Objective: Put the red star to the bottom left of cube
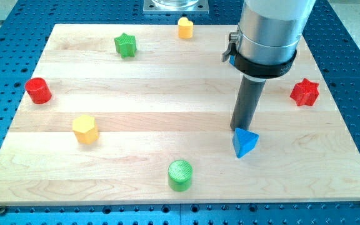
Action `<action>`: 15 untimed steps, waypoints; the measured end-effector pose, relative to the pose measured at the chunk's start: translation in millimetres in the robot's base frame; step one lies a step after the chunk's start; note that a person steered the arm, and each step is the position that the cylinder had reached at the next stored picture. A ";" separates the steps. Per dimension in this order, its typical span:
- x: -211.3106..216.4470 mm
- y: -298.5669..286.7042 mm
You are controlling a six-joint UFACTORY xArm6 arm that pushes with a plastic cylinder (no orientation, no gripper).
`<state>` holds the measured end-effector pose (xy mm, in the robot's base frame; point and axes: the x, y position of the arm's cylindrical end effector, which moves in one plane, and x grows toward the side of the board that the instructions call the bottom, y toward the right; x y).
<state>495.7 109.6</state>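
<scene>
At the board's right edge sits the red star [305,92]; my tip [237,129] touches the blue triangle [245,143].

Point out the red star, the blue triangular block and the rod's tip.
red star [304,92]: camera view, centre of its top face.
blue triangular block [245,143]: camera view, middle of its upper face.
my tip [238,129]: camera view, the rod's very end, at the blue triangular block's upper-left corner.

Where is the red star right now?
The red star sits near the view's right edge of the wooden board, on its own. My tip and the blue triangle are to its lower left.
</scene>
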 end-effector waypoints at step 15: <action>-80.1 -17.5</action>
<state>415.6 92.2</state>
